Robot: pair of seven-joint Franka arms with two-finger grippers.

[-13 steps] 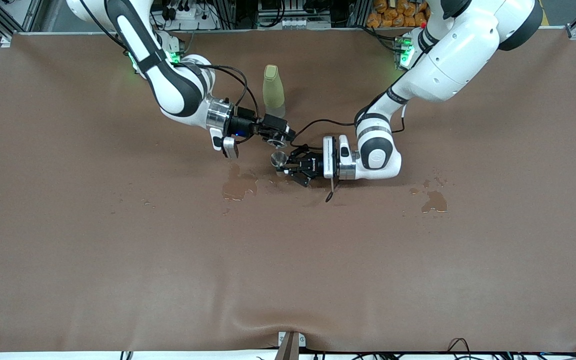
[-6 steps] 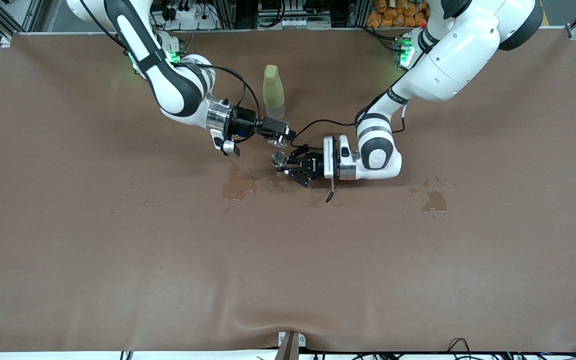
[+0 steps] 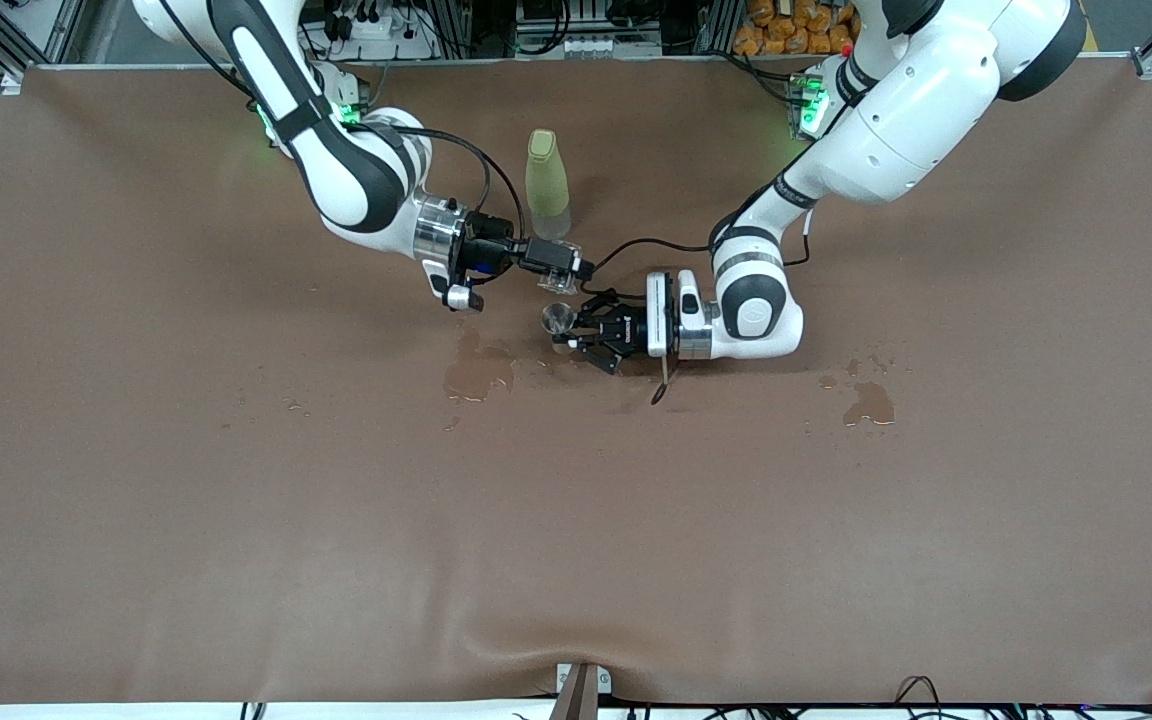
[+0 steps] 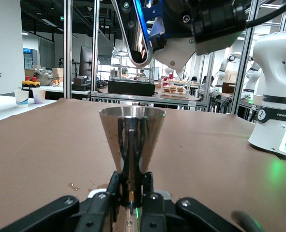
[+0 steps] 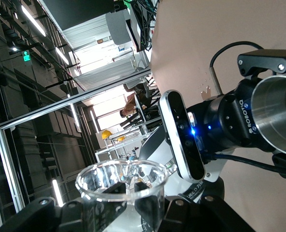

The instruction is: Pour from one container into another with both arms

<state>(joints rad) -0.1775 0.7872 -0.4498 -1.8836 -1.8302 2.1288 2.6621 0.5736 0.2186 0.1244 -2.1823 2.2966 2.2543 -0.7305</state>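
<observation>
the metal cone cup (image 3: 558, 319) stands upright near the middle of the brown table (image 3: 236, 500), clamped between the fingers of the left gripper (image 3: 576, 332), which reaches in low and level from the left arm (image 3: 886, 120). in the left wrist view the cup (image 4: 131, 135) flares upward from the two dark fingers (image 4: 133, 186) pinched on its narrow lower part. just above it, slightly farther from the front camera, the right gripper (image 3: 558, 272) grasps a clear plastic cup (image 3: 557, 284) tipped over on its side, its mouth turned toward the metal cup. the right wrist view shows the clear cup's rim (image 5: 122, 180) held between that gripper's fingers (image 5: 147, 203), with the metal cup's open mouth (image 5: 277, 113) close by. the right arm (image 3: 336, 170) comes in from its own end of the table. a pale green bottle (image 3: 547, 183) stands upright on the table, farther from the front camera than both cups. wet patches (image 3: 478, 372) darken the cloth near the cups, and another patch (image 3: 868, 402) lies toward the left arm's end.
</observation>
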